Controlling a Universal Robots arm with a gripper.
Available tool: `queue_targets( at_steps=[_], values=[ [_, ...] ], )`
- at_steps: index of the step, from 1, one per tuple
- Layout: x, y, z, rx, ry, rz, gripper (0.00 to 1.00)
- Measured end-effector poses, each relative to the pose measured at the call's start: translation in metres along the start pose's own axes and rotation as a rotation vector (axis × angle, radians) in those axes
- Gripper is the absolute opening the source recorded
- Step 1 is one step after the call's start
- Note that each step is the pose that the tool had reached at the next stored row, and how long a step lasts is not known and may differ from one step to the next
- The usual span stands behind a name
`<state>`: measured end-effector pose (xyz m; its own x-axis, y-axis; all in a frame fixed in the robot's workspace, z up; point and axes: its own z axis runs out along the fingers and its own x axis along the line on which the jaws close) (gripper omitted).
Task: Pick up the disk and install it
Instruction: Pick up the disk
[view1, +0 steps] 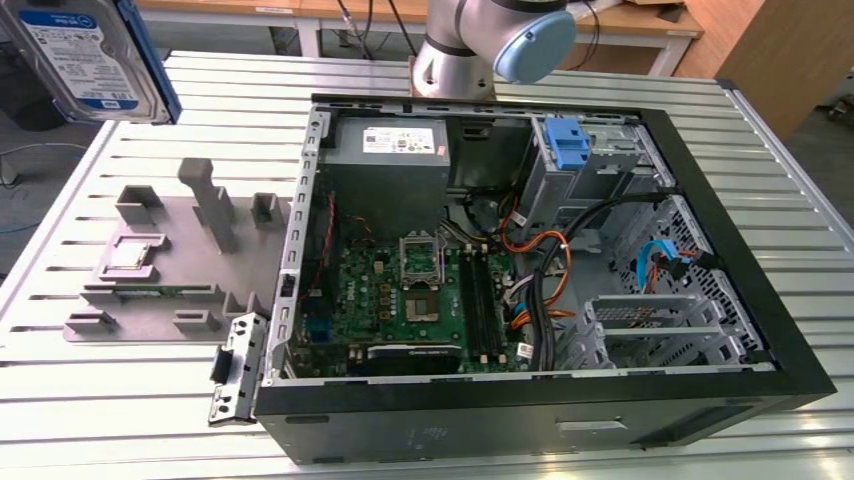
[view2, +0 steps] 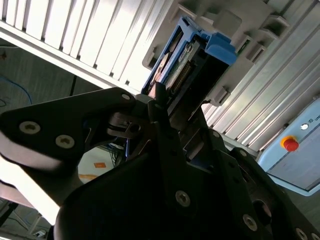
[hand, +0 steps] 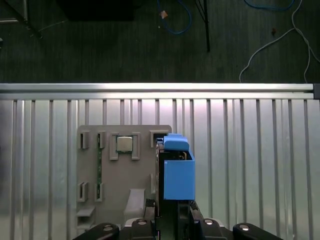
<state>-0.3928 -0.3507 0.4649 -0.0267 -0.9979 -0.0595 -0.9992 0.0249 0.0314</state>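
The disk (view1: 83, 55), a silver drive with a white-and-blue label in a blue carrier, hangs high above the table at the exterior view's upper left, well clear of the grey fixture plate (view1: 160, 265). In both wrist views my gripper (hand: 170, 207) (view2: 162, 107) is shut on one end of the disk (hand: 177, 172) (view2: 187, 62), black fingers clamping its two flat sides. The disk stands on edge, its free end pointing away from the gripper, over the fixture plate (hand: 125, 172).
The open black computer case (view1: 747, 300) lies on the slatted metal table (view1: 134, 400), with the motherboard, a grey power supply (view1: 394, 150) and a narrow blue bracket (view1: 566, 140) in the drive bay. The arm's base (view1: 461, 55) stands behind the case. A red button (view2: 290, 144) sits on a box.
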Motion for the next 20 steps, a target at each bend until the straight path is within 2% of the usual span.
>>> queue_targets(
  at_steps=[9, 13, 20],
  values=[
    [-0.0009, 0.0005, -0.0156, 0.0001, -0.0001, 0.000, 0.35],
    [-0.0011, 0.0006, -0.0186, 0.0000, 0.0000, 0.000, 0.35],
    [-0.0011, 0.0005, -0.0186, 0.0000, 0.0000, 0.000, 0.35]
  ],
)
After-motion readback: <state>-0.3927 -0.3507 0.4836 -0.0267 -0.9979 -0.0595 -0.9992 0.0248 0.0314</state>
